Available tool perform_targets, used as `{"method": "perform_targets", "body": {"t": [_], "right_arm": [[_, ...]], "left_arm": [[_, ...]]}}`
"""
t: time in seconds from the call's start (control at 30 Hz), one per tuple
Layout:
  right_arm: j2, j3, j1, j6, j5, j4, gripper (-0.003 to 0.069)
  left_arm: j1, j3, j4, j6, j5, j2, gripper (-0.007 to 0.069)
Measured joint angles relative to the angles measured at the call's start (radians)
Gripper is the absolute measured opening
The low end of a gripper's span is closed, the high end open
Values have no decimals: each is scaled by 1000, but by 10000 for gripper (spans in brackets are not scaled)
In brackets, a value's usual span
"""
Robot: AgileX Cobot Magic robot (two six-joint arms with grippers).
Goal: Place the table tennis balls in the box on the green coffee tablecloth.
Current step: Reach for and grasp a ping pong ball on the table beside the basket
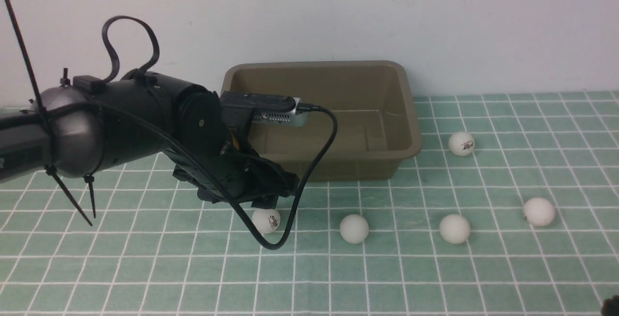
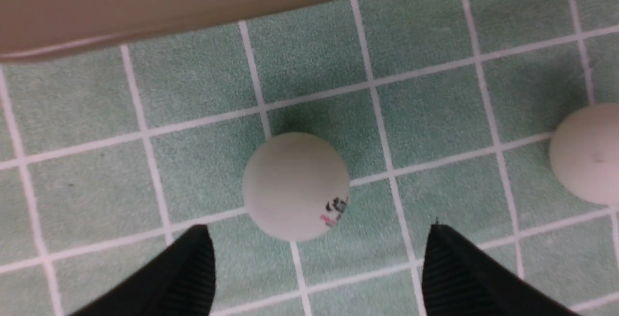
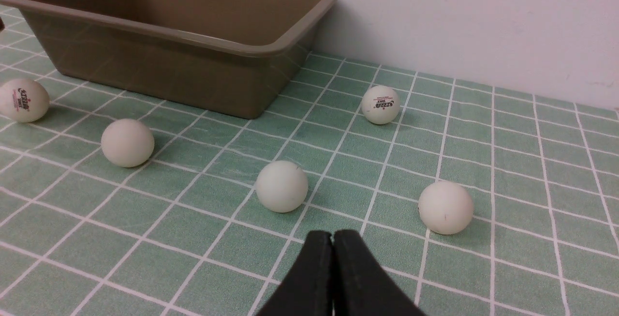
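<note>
Several white table tennis balls lie on the green coffee tablecloth (image 1: 145,267). One with a logo (image 1: 266,220) sits in front of the box's near left corner, and another logo ball (image 1: 461,143) lies right of the box. Three plain balls (image 1: 354,229) (image 1: 454,229) (image 1: 539,211) run in a row to the right. The olive-brown box (image 1: 358,166) stands empty at the back. My left gripper (image 2: 317,231) hangs open over the logo ball (image 2: 295,185), which rests on the cloth just ahead of the spread fingertips (image 2: 435,238), untouched. My right gripper (image 3: 332,233) is shut and empty, near two plain balls (image 3: 281,186) (image 3: 445,207).
A white wall stands right behind the box (image 3: 169,69). A black cable (image 1: 290,238) loops down from my left wrist and nearly reaches the cloth beside the logo ball. The box's wall (image 2: 193,6) is close beyond the left fingers.
</note>
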Motion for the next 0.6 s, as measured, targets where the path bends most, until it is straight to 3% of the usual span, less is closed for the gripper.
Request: {"method": "perform_targets", "body": {"t": [0.6], "right_arm": [[0, 0, 0, 0, 0, 0, -15]], "left_arm": [[0, -1, -3, 2, -110, 103, 524]]}}
